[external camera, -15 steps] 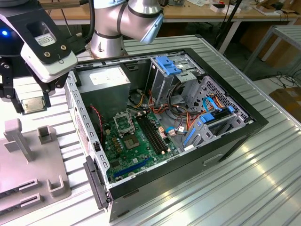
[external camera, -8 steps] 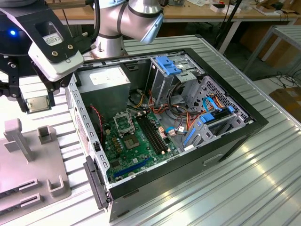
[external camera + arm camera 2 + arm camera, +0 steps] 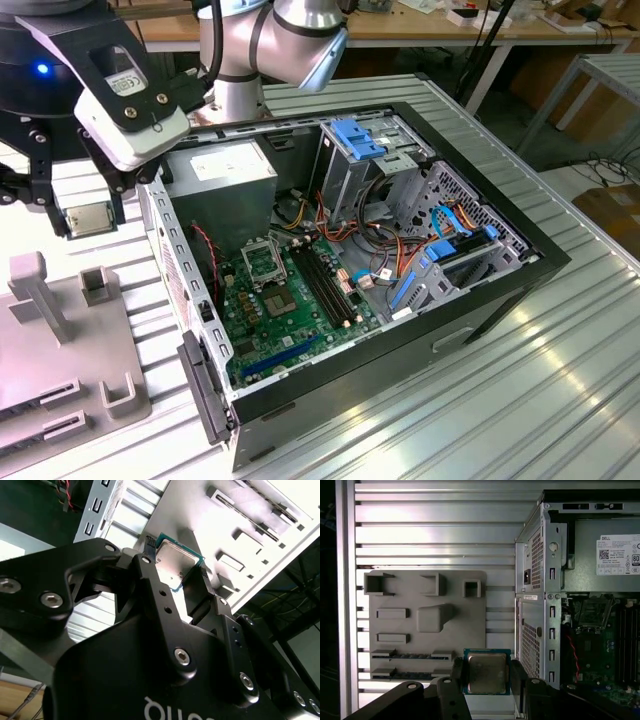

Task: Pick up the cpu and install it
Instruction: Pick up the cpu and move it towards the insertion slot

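Gripper (image 3: 90, 222) closed to a narrow gap on the cpu (image 3: 88, 217), one finger on each of two opposite edges, chip held flat between the tips

cpu is in the air, outside the computer case (image 3: 500, 290), on the exterior view's left, above the ribbed metal surface (image 3: 560, 400) and near the grey fixture plate (image 3: 40, 350). Not in the socket (image 3: 262, 262) yet, well apart from it

Counts: 1 gripper, 1 cpu, 1 case, 1 socket, 1 power supply box (image 3: 225, 175), 1 fixture plate. The long black memory slots (image 3: 330, 285) sit beside the socket, number hard to tell

Exterior view gives the whole layout: arm over the case's left wall, lid off the case, motherboard exposed

First wrist view looks down past the gripper (image 3: 486, 673): cpu (image 3: 486, 671) silver top facing the camera, green rim, fingertips (image 3: 458, 670) on two sides, fixture plate (image 3: 427, 615) with three open brackets along one edge, socket (image 3: 594, 612) inside the case

Second wrist view looks along the gripper (image 3: 176, 563) body: cpu (image 3: 175, 560) pinched at the tips, green edge showing, fixture plate (image 3: 260, 535) behind it
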